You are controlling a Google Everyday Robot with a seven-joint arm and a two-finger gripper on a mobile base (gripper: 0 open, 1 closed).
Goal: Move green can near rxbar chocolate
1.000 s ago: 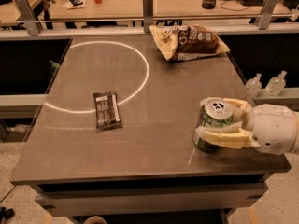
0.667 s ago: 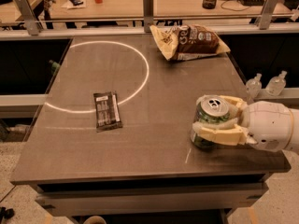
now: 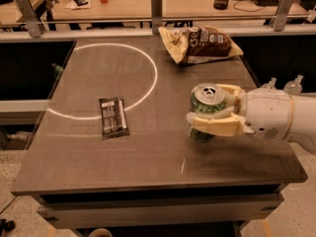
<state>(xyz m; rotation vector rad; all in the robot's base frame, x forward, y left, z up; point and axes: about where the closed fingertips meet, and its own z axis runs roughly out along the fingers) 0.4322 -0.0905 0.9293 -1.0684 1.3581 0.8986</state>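
The green can [image 3: 206, 104] stands upright with its silver top and pull tab showing, at the right of the dark table [image 3: 148, 147]. My gripper [image 3: 200, 107] reaches in from the right on a white arm and is shut on the can, one cream finger [image 3: 215, 125] in front of it and one behind. The can looks slightly raised or just touching the table. The rxbar chocolate [image 3: 113, 117], a flat dark wrapper with pale lettering, lies on the left part of the table, about a can-and-a-half's length left of the can.
A crinkled tan-and-brown chip bag [image 3: 200, 44] lies at the table's back right. A white circle line [image 3: 148, 78] is drawn on the tabletop. Two clear bottles [image 3: 291, 84] stand beyond the right edge. A railing and a cluttered desk stand behind.
My gripper has carried the green can a little to the left, toward the rxbar chocolate. The bar and the chip bag have not moved.
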